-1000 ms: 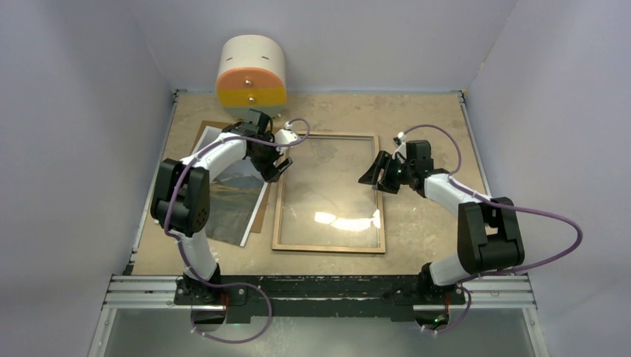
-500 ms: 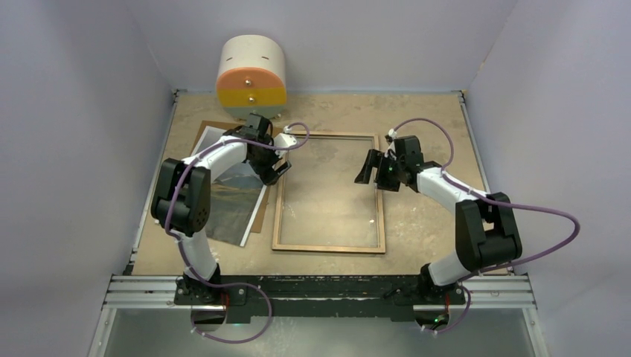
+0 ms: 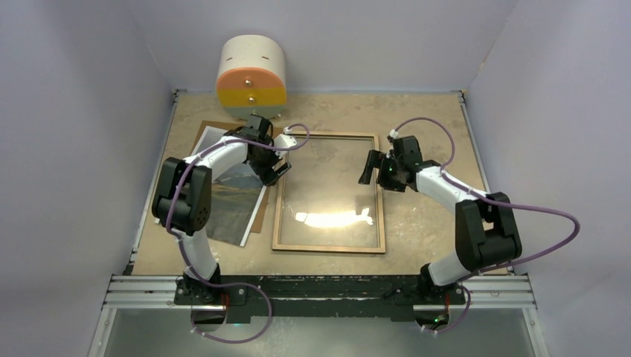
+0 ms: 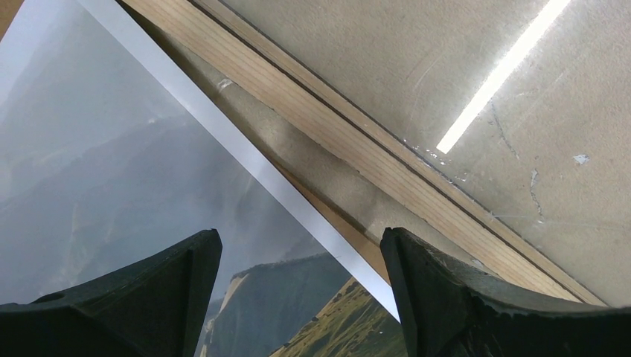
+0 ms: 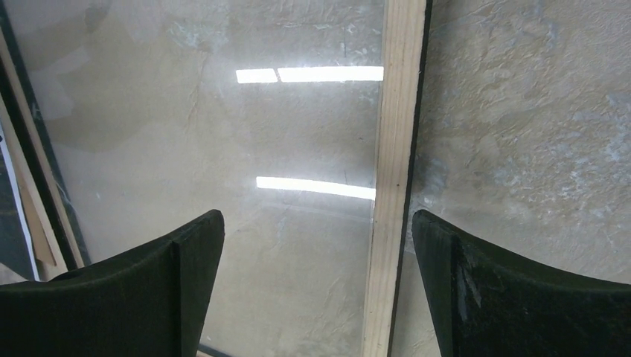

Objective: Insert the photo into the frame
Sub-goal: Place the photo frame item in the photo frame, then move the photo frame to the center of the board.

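Observation:
The frame (image 3: 329, 248) lies flat at the table's middle, light-wood back up, with its clear glass pane (image 3: 327, 186) glaring. The photo (image 3: 234, 197), a dark landscape with a white border, lies left of it on a brown board. My left gripper (image 3: 277, 169) is open and empty over the photo's right edge (image 4: 245, 152), beside the frame's left rail (image 4: 357, 137). My right gripper (image 3: 367, 169) is open and empty above the frame's right rail (image 5: 394, 171), one finger over the glass, the other over the bare table.
A brown backing board (image 3: 260, 214) lies under the photo. A white, orange and yellow drawer unit (image 3: 251, 77) stands at the back left. Grey walls close in the table on three sides.
My right gripper has turned a little and opened wider over the frame's right rail. My left gripper shifted a little. The glare on the glass has moved.

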Tool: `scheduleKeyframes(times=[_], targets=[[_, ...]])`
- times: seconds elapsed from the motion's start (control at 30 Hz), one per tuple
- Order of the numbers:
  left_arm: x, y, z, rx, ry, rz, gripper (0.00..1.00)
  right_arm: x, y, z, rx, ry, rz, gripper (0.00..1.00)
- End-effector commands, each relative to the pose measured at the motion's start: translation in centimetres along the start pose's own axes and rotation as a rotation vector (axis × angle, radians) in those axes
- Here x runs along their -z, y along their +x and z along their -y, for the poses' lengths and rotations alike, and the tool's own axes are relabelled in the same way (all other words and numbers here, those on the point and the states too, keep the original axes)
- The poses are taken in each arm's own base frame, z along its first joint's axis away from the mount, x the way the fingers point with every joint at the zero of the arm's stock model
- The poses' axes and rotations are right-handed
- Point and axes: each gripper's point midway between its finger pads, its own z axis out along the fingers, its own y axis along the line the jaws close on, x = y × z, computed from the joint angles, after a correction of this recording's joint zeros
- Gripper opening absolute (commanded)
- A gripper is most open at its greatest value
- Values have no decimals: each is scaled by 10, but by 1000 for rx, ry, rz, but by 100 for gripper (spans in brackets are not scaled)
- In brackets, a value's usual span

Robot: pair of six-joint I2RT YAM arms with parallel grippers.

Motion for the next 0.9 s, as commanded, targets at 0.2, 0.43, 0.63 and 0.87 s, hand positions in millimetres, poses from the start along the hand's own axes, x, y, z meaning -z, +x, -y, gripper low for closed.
scheduleKeyframes(times=[0.2, 0.43, 0.63, 0.87], targets=[[-18, -5, 1, -13, -46, -17, 85, 31, -17, -25, -15, -83, 90, 97], [-24, -21, 12, -28, -40, 2, 85, 43, -15, -31, -42, -119, 115, 98], [-25, -51, 25, -58, -35, 36, 85, 40, -10, -25, -74, -110, 143, 97], [5, -71, 22, -26, -9, 91, 91, 35, -16, -49, -89, -117, 200, 89]])
